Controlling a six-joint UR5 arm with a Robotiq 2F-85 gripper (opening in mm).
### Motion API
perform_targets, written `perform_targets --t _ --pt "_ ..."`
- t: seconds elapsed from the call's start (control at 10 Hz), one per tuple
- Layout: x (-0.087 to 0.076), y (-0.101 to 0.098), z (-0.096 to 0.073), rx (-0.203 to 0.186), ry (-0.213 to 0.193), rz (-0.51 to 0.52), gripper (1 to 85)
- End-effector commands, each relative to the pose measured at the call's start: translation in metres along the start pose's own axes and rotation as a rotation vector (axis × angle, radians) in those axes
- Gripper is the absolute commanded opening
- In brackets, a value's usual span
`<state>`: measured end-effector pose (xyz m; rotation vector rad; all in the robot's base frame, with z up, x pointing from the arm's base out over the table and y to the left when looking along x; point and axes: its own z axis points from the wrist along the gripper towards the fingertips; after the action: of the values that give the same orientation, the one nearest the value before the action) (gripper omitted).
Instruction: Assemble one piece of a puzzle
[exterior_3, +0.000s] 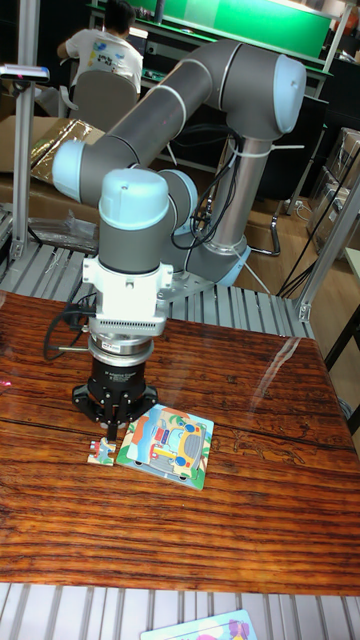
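Observation:
A colourful puzzle board with a car picture lies on the wooden table. Just left of its near-left corner sits a loose puzzle piece. My gripper points straight down right above that piece, at the board's left edge. Its fingertips are close together just over the piece. Whether they touch or hold it I cannot tell, since the black gripper body hides the gap.
A second puzzle sheet pokes in at the bottom edge, off the wood. A metal roller frame runs behind the table. A person sits at a desk far back left. A black cable loops left of the gripper.

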<state>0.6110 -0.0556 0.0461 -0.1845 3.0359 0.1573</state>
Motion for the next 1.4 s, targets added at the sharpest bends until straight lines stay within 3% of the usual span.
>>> perform_targets --t 0.0,0.1,0.2,0.3,0.4,0.6,0.9,1.3 --pt "-0.009 0.007 0.005 -0.027 -0.032 -0.007 1.3" --pt "-0.006 0.013 0.005 -0.049 -0.020 -0.007 1.3" --pt "0.001 0.006 0.005 -0.023 0.008 0.022 1.3" --pt "0.005 -0.003 0.006 0.015 0.010 0.018 1.3" --pt "0.007 -0.005 0.008 0.023 -0.003 0.017 1.3" --pt "0.007 -0.005 0.010 0.005 -0.033 0.034 1.3" --pt "0.007 0.011 0.009 -0.049 -0.058 0.085 1.3" --pt "0.019 0.011 0.014 -0.051 -0.064 0.059 1.3"
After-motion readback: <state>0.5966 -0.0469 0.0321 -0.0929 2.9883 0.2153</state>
